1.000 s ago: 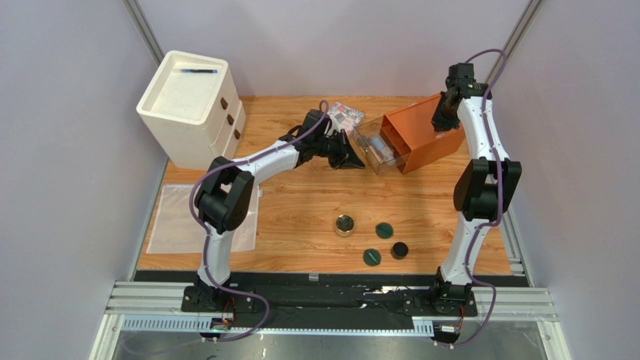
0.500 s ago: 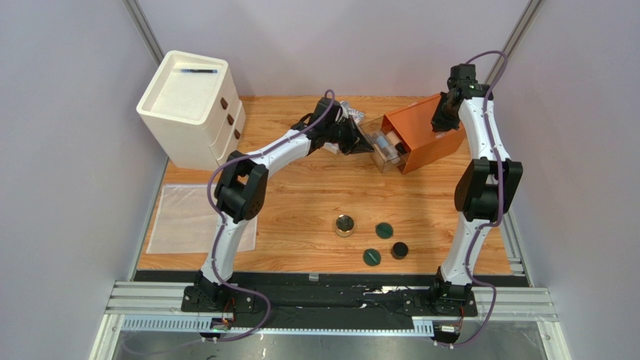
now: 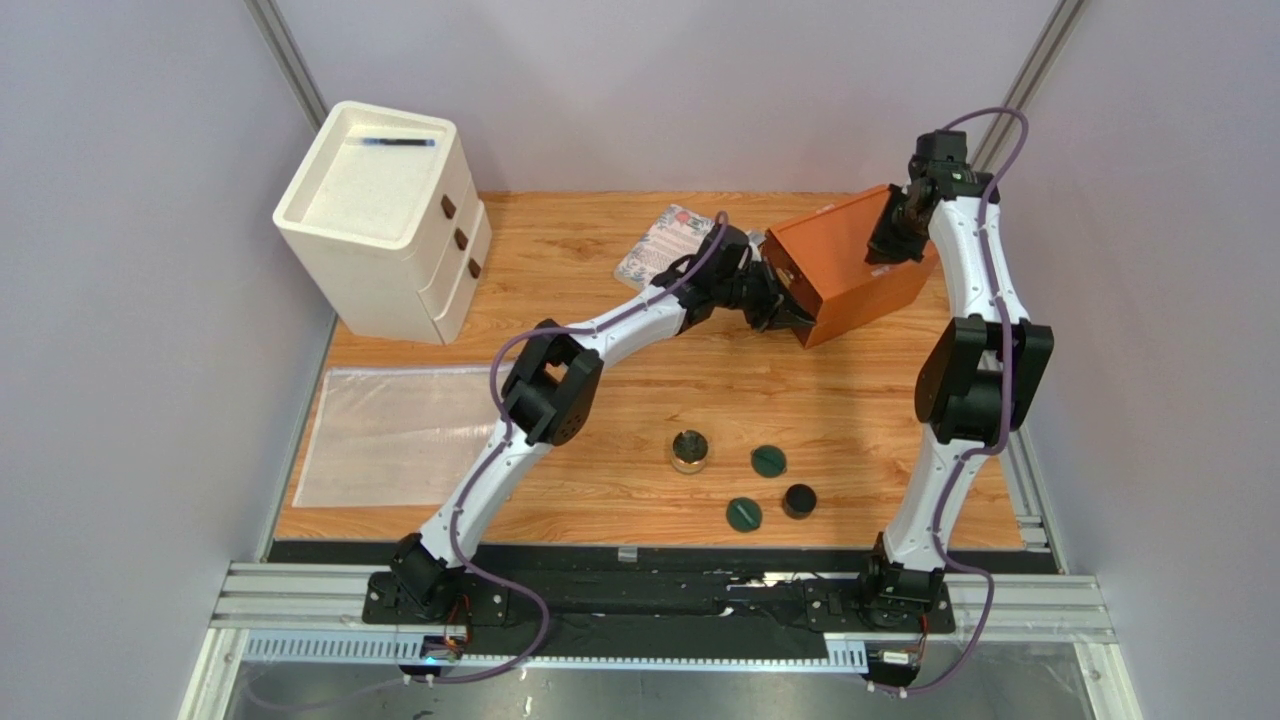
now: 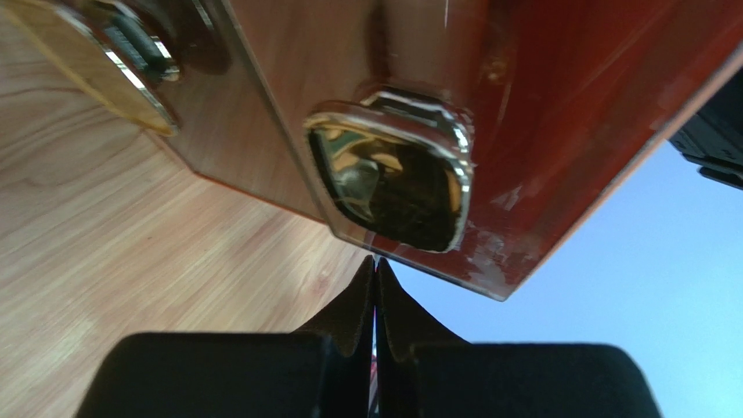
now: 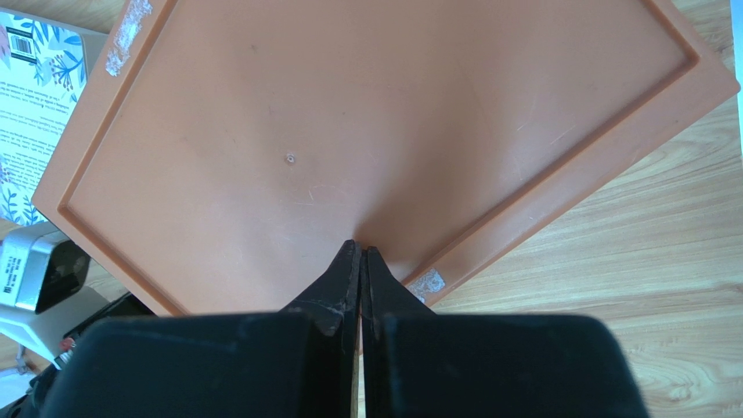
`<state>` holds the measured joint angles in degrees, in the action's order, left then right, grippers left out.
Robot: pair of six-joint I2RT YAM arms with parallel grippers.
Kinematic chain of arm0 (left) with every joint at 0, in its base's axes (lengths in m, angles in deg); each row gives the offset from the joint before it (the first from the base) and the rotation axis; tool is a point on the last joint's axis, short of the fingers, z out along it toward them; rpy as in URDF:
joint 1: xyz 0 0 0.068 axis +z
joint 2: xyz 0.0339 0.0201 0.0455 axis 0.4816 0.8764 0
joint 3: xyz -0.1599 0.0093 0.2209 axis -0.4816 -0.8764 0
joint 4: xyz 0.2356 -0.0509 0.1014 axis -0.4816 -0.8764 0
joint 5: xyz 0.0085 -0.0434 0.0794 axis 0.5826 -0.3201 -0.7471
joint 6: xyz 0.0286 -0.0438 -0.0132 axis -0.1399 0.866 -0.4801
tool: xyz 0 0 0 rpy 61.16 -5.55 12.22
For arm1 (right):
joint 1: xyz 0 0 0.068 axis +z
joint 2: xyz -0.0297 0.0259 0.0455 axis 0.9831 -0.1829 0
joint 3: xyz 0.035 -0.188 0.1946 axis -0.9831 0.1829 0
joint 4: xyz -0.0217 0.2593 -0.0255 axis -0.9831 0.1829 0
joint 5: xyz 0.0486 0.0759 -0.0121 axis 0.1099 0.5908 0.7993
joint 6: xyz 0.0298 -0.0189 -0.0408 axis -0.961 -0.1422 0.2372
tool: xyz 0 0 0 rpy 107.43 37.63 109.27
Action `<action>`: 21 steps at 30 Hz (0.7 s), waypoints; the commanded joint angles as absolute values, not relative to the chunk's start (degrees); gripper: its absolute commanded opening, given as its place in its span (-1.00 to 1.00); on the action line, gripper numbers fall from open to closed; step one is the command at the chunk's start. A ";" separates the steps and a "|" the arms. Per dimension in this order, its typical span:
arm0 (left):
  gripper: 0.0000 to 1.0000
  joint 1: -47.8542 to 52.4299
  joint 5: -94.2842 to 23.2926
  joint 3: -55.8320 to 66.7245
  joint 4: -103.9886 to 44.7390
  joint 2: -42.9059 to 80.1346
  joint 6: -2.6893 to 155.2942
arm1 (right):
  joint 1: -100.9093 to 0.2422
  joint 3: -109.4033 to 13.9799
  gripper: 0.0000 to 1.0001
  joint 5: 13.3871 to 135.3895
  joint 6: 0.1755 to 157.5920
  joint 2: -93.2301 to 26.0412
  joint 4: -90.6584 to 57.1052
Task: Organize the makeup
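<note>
A gold-rimmed compact (image 3: 690,449), two dark-green discs (image 3: 768,461) (image 3: 744,515) and a black jar (image 3: 798,500) lie on the wood table's near right. The tubes are hidden. My left gripper (image 3: 780,296) is shut and empty. In the left wrist view its tips (image 4: 375,263) touch the clear drawer front with the chrome handle (image 4: 397,178), which sits pushed into the orange box (image 3: 845,278). My right gripper (image 3: 899,237) is shut and empty, its tips (image 5: 360,250) resting on the box's top (image 5: 349,131).
A floral booklet (image 3: 663,246) lies left of the orange box and shows in the right wrist view (image 5: 35,87). A white drawer unit (image 3: 383,218) with a black pen (image 3: 398,143) on top stands at the far left. A clear plastic bag (image 3: 394,435) lies at the near left.
My left arm has reached right and pushed the clear drawer, which stuck out of the orange box, fully in. The right gripper stayed on the box's top.
</note>
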<state>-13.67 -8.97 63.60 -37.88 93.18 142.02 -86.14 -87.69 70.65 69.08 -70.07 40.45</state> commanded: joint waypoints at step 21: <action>-0.34 -6.55 -18.17 45.76 -77.64 45.51 81.91 | -86.67 -89.15 -1.00 78.35 69.36 -65.54 41.69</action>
<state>-6.06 -11.00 39.62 -54.21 47.13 104.40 -86.66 -87.21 76.90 69.49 -69.46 41.85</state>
